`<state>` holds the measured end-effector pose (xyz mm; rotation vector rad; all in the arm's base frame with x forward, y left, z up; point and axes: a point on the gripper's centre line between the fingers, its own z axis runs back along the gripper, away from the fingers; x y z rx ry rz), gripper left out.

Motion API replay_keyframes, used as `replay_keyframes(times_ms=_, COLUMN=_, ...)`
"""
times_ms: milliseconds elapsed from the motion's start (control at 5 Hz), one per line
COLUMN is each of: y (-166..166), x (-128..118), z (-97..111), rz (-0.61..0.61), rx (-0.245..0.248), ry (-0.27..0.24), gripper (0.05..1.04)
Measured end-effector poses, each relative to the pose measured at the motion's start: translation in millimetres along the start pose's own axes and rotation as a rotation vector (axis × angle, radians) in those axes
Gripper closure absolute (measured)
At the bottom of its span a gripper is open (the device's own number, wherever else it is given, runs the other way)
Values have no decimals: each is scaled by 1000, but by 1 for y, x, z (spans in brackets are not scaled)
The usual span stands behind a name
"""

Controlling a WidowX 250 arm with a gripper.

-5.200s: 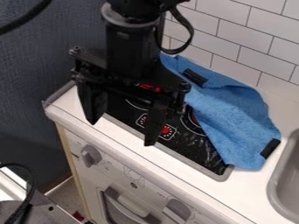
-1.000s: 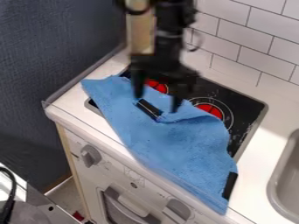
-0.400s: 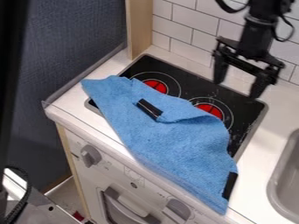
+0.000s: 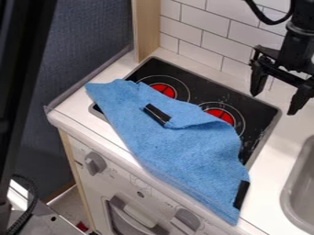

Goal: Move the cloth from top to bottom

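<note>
The jaws hang at the upper right, spread apart with nothing pinched between them, on the black arm point(image 4: 301, 39) near the tiled wall point(image 4: 208, 41). Below and to their left, the blue cloth point(image 4: 184, 142) covers the front of the cooktop point(image 4: 205, 91), leaving 2 red burners point(image 4: 163, 90) bare behind it. Its far-left corner rests on the white surface point(image 4: 285, 126), and its lowest corner, by 1 black strip point(image 4: 242, 195), pokes past the front edge above a grey knob point(image 4: 187, 219). The move looks all but finished, so the main risk is probably overdoing it: another pull forward could let the overhanging part's weight drag the cloth down the oven front. A low sweep by the spread jaws might also snag the raised fold near the middle and haul the cloth backward, undoing the work.
</note>
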<state>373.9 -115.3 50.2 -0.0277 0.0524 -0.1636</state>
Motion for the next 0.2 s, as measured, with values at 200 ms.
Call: replay_keyframes(times_ms=200, y=18, x=3, z=1, rz=17, rx=-16, ry=-7, gripper=83)
